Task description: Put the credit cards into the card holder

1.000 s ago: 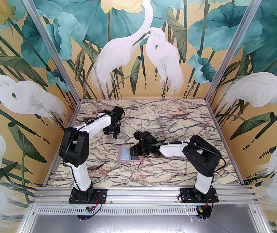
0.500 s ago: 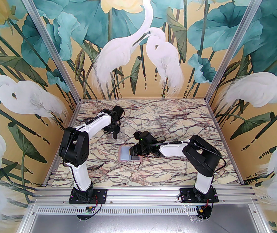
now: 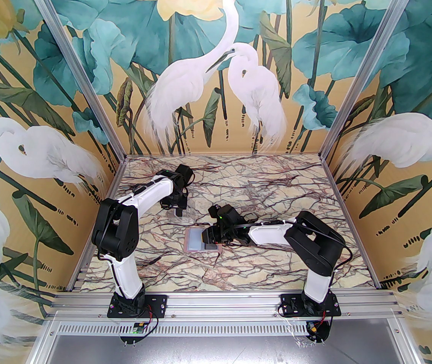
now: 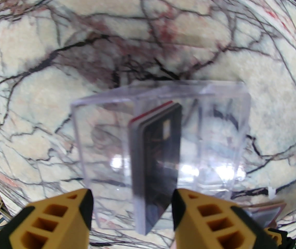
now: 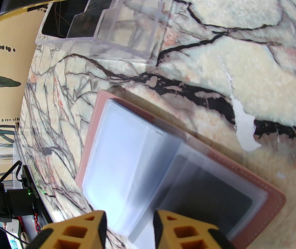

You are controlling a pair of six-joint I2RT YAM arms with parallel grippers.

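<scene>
The marble-patterned tabletop [image 3: 261, 188] carries everything. The left arm [image 3: 151, 193] reaches toward the left-centre of it, and the right arm [image 3: 273, 233] lies low across the middle from the right.

The card holder [image 3: 192, 241] lies open and flat near the centre of the tabletop, pink cover down and pale sleeves up. The right gripper [image 3: 208, 237] hangs over its right half. In the right wrist view the jaws stand a narrow way apart. A blurred sleeve edge of the card holder [image 5: 93, 128] lies in the gap, and a dark card [image 5: 210, 201] sits in the sleeve beside it.

A clear plastic box [image 4: 106, 128] stands just beyond the holder toward the far-left corner, apart from it.

The credit cards [image 4: 158, 152] stand on edge inside the box as a thin stack, black faces with one red edge behind. The box walls surround them on all sides.

The left gripper [image 4: 131, 209] hovers above the box's near side, its jaws wide. The cards' near end lies between the fingertips [image 4: 85, 206], closer to the right one, and is not clamped.

A small white patch [image 5: 244, 128] marks the tabletop beside the holder.
</scene>
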